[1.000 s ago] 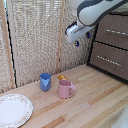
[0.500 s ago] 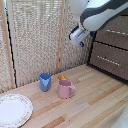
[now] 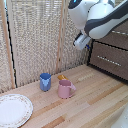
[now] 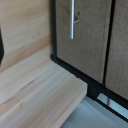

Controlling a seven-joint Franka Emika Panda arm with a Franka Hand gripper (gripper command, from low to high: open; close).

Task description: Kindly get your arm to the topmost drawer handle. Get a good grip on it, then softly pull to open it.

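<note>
My white arm (image 3: 102,17) reaches in from the top of the exterior view. Its gripper (image 3: 85,43) hangs in the air just off the near edge of a dark brown drawer cabinet on the exterior view's right. The fingers are too small and blurred to tell their gap. The upper drawer front (image 3: 120,40) is partly hidden by the arm, and I cannot make out its handle there. A lower drawer front (image 3: 107,62) carries a slim silver bar handle (image 3: 106,58). In the wrist view a silver bar handle (image 4: 72,20) sits on a brown front (image 4: 87,42). A dark finger shows at the left edge there.
On the light wooden table (image 3: 85,102) stand a blue cup (image 3: 45,81), a pink mug (image 3: 65,89) with a small orange thing (image 3: 61,77) behind it, and a white plate (image 3: 13,110) near the front corner. A woven screen (image 3: 37,40) stands behind them.
The arm has moved toward the exterior view's right and slightly down, bringing the gripper closer to the drawer cabinet. The cups and plate have not moved.
</note>
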